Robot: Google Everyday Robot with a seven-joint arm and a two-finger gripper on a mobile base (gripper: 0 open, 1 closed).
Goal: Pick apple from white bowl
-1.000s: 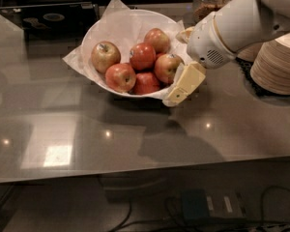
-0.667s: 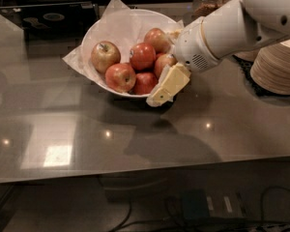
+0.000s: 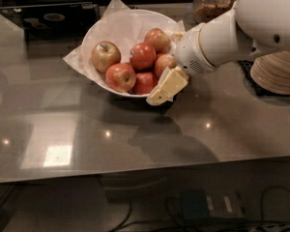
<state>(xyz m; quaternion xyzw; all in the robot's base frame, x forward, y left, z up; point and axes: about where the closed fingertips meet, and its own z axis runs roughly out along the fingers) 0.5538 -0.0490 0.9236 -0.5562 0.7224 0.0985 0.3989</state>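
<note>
Gripper [image 3: 166, 86] at white bowl [image 3: 130, 21] near-right rim, beside apple [image 3: 163, 64]; it is fully open. Risk: we snag paper [image 3: 113, 5], tipping bowl.

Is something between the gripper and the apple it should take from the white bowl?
Nothing visible. The gripper hangs at the near rim of the white bowl, just beside the apple; other apples lie further left.

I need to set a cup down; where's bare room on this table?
The wide front strip of table below the bowl is bare, and the left side beside the bowl. Crowded on the right: the pincer hangs at the bowl's front rim, plates beside it.
</note>
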